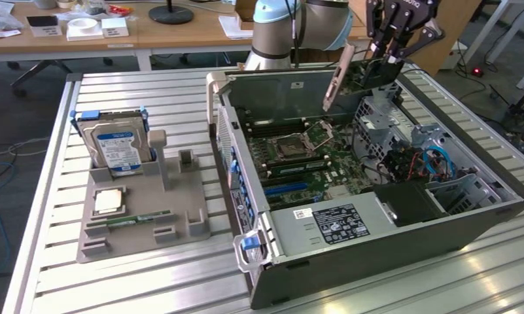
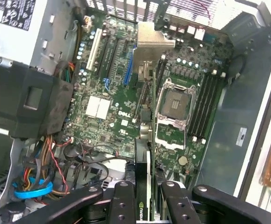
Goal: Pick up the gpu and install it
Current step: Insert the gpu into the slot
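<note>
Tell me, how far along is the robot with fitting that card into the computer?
Done: the gpu is picked up, the gripper shut on it. In hand: it hangs above the open computer case, over the motherboard. Left: the card is not yet seated in any slot.

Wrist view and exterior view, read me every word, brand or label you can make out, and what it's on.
"DELL": on the motherboard.
Logo mark on the gpu: no letters legible.
Power supply label: too small to read.
Hard drive label: too blurred to read.
</note>
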`<control>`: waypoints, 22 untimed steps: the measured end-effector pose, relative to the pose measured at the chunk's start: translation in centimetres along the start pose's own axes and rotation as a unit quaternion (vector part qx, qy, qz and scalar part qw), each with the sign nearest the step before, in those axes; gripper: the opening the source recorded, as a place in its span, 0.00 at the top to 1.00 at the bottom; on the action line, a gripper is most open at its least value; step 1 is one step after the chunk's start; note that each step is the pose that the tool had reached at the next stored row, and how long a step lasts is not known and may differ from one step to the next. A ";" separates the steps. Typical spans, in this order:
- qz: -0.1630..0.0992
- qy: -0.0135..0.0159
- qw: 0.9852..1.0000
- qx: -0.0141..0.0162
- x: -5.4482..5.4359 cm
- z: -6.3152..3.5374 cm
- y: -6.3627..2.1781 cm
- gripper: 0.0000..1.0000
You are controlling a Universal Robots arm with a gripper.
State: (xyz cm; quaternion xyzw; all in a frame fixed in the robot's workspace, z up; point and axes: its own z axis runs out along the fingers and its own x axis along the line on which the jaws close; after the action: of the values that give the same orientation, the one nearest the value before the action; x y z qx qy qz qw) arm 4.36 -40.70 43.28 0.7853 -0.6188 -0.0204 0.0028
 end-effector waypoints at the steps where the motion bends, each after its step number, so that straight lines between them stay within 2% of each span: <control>1: 0.007 0.000 1.000 0.000 0.0 0.01 0.00 0.74; 6: 0.037 -0.001 0.999 0.001 0.0 0.08 0.02 0.74; 13: 0.077 -0.002 0.997 0.002 0.0 0.18 0.05 0.74; 15: 0.082 -0.002 0.997 0.002 0.0 0.18 0.08 0.74; 19: 0.082 -0.002 0.997 0.002 0.0 0.18 0.07 0.74; 20: 0.082 -0.002 0.997 0.003 0.0 0.20 0.08 0.74; 22: 0.082 -0.001 0.997 0.008 0.0 0.29 0.21 0.74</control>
State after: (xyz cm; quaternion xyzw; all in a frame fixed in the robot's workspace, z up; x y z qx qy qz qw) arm 4.13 -40.71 42.99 0.7318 -0.6814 -0.0160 -0.0025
